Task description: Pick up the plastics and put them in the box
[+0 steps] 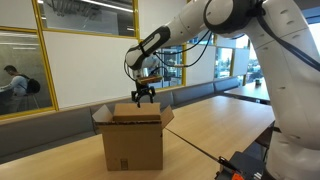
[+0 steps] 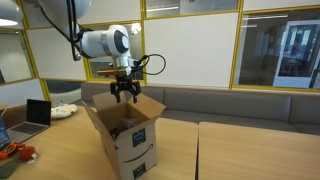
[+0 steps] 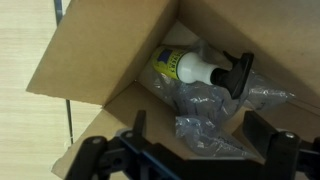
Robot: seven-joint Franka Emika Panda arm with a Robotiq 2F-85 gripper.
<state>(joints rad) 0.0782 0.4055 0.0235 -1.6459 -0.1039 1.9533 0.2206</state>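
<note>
While the gripper (image 1: 143,98) hangs just above the open cardboard box (image 1: 133,145) in an exterior view, I see its fingers spread, holding nothing. The box stands on a wooden table (image 1: 225,120), flaps raised around the opening. In an exterior view, a laptop (image 2: 38,115) sits well apart, near the picture's edge. The wrist view shows the inside most clearly: crumpled clear plastics (image 3: 215,125) on the box floor, touching a spray bottle (image 3: 190,68) lying flat, long axis left to right, black trigger rightward.
</note>
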